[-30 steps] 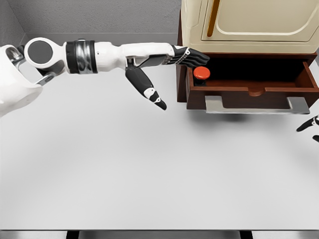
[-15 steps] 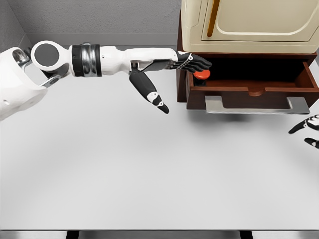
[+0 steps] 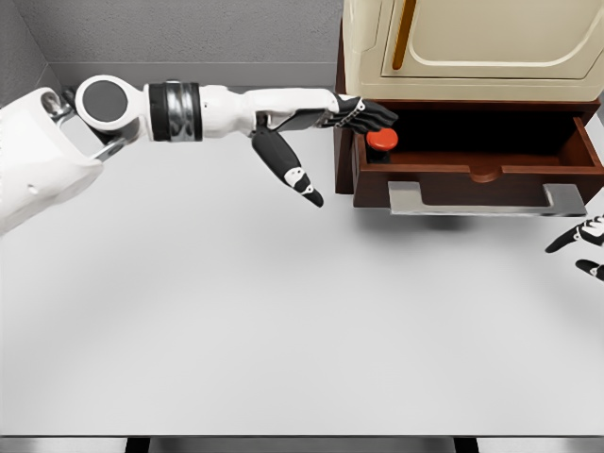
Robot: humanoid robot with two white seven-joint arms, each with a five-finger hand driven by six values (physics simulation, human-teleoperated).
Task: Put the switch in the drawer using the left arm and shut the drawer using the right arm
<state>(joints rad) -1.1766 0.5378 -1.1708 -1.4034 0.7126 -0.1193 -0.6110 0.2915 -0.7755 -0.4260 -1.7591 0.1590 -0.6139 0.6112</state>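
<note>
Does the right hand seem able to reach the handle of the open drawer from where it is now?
Probably yes. The right hand shows at the right edge, below the drawer's grey handle, with only bare table between them; the left hand is at the drawer's far left.

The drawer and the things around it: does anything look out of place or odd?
Nothing stands out. The red switch sits upright in the left end of the open drawer, the left hand just above it. The right hand shows at the right edge.
</note>
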